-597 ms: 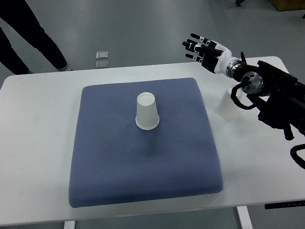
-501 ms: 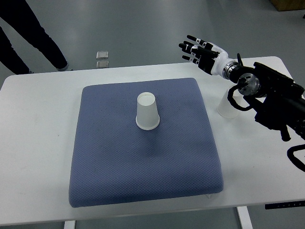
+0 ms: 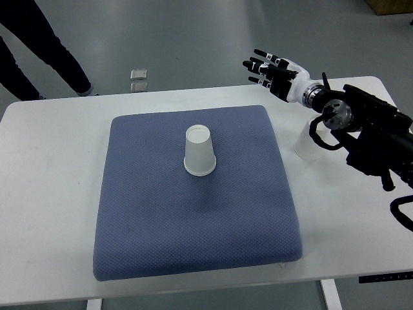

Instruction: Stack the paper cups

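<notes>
The right hand [image 3: 271, 68] hovers with fingers spread and empty beyond the blue mat [image 3: 193, 194], so it should descend squarely onto the upside-down paper cup [image 3: 199, 150] at the mat's centre

You have two paper cups. One white paper cup [image 3: 199, 151] stands upside down, its wide rim resting on a blue pad, a little toward the pad's far edge and near its middle from left to right. A second white cup [image 3: 306, 142] stands on the bare table beside the pad's right edge, partly hidden by the robot's arm.
</notes>
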`<action>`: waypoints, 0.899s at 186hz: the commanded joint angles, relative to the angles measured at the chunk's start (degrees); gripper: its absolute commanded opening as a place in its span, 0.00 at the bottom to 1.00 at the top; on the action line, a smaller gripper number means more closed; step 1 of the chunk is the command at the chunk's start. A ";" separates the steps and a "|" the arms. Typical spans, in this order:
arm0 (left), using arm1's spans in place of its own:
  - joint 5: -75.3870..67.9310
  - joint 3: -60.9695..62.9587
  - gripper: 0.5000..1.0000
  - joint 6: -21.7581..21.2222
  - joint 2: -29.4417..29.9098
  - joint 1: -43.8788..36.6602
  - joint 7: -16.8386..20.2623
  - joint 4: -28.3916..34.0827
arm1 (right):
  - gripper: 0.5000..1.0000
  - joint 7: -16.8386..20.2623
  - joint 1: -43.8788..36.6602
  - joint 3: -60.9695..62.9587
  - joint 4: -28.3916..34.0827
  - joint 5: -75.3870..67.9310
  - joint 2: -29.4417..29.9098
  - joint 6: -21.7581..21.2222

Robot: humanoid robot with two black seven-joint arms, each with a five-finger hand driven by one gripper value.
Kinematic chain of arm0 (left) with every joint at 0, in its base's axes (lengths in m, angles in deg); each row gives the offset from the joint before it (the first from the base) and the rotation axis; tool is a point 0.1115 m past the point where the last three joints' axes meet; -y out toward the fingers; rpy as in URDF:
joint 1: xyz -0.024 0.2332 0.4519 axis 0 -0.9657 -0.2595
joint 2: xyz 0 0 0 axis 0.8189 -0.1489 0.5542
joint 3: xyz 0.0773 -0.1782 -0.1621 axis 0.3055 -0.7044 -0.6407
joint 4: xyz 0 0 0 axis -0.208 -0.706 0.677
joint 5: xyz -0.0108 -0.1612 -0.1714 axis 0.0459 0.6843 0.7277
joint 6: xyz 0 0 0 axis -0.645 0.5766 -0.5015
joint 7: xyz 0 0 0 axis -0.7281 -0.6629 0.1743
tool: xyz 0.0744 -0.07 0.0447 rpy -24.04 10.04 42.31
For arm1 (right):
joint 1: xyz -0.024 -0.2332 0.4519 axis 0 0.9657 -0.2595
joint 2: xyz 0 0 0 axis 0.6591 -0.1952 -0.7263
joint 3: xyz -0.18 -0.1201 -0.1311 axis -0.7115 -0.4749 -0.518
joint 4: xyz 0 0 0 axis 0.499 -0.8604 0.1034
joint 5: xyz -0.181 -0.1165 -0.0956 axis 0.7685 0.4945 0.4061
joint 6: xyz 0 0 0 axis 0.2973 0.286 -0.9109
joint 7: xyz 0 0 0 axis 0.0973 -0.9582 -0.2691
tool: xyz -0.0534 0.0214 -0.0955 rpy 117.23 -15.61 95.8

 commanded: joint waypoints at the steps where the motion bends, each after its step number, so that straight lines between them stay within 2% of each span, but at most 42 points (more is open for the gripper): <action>1: 0.00 -0.09 1.00 0.00 0.00 -0.01 -0.01 -0.07 | 0.83 -0.14 -0.62 -0.02 0.06 4.35 -0.51 -0.11; 68: 0.00 -0.09 1.00 0.00 0.00 -0.01 -0.01 -0.07 | 0.83 -2.17 -1.76 -0.20 0.23 25.36 -5.26 -0.81; 107: 0.00 -0.09 1.00 0.00 0.00 -0.01 -0.01 -0.07 | 0.83 -1.99 -2.55 -1.16 3.04 42.06 -12.73 -7.31; 132: 0.00 -0.09 1.00 0.00 0.00 -0.01 -0.01 -0.07 | 0.83 -1.99 -2.72 -4.41 8.49 49.70 -19.31 -11.18; 147: 0.00 -0.09 1.00 0.00 0.00 -0.01 -0.01 -0.07 | 0.83 -1.99 -3.16 -6.61 10.86 52.95 -22.04 -12.24; 167: 0.00 -0.09 1.00 0.00 0.00 -0.01 -0.01 -0.07 | 0.83 -1.99 -3.60 -10.13 10.87 57.96 -22.48 -12.15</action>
